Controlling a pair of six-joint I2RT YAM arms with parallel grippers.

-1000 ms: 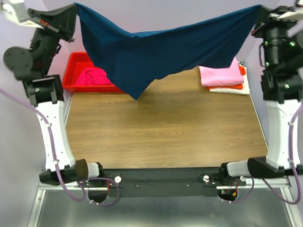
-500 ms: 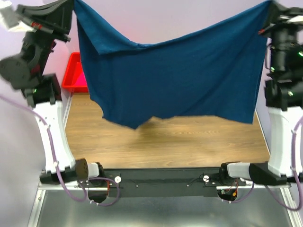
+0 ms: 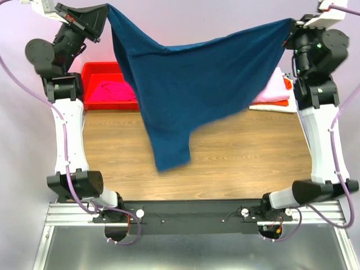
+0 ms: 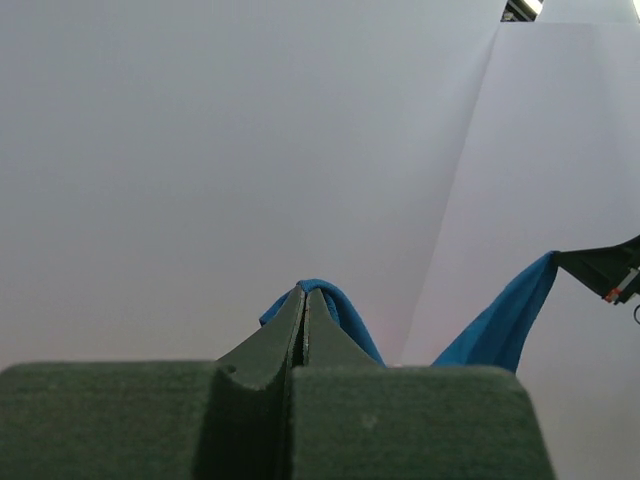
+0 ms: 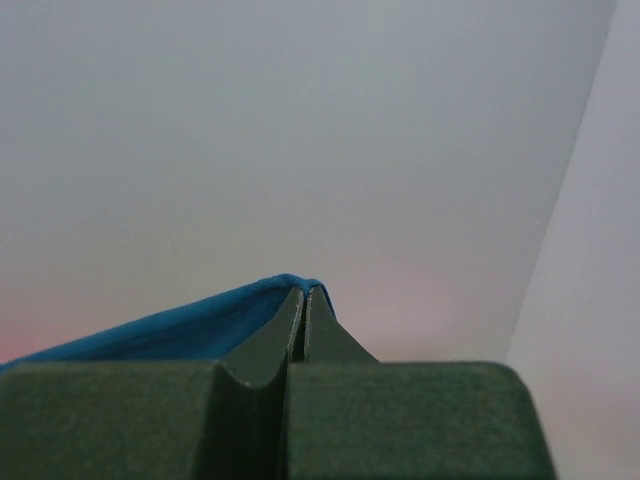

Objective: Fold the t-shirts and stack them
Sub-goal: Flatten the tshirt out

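The navy t-shirt [image 3: 197, 84] hangs in the air above the bench [image 3: 242, 157], stretched between the two arms; its top edge sags in the middle, and its lower part narrows to a tail that drops over the left half of the bench (whether the tip touches the wood cannot be told from above). The left gripper [image 4: 303, 288] is raised high over the far left corner, its fingers pressed together on a bunched fold of the blue cloth; the cloth pokes out just past the fingertips and falls away to the right. The right gripper [image 5: 304, 290] is up over the far right corner, fingers closed tight on the opposite end of the same shirt; from its own camera the cloth runs from the fingertips off to the left and downward. The shirt thus lies between the two grippers, pinched at each end.

Behind the hanging cloth a red bin [image 3: 93, 73] sits at the far left corner of the bench, with a magenta t-shirt [image 3: 115, 90] crumpled inside it. At the far right corner lies a folded stack, partly hidden by the navy cloth: a light pink t-shirt [image 3: 273, 90] on top, an orange t-shirt [image 3: 288, 84] showing only at its edge, and a cream t-shirt [image 3: 281, 107] at the bottom.
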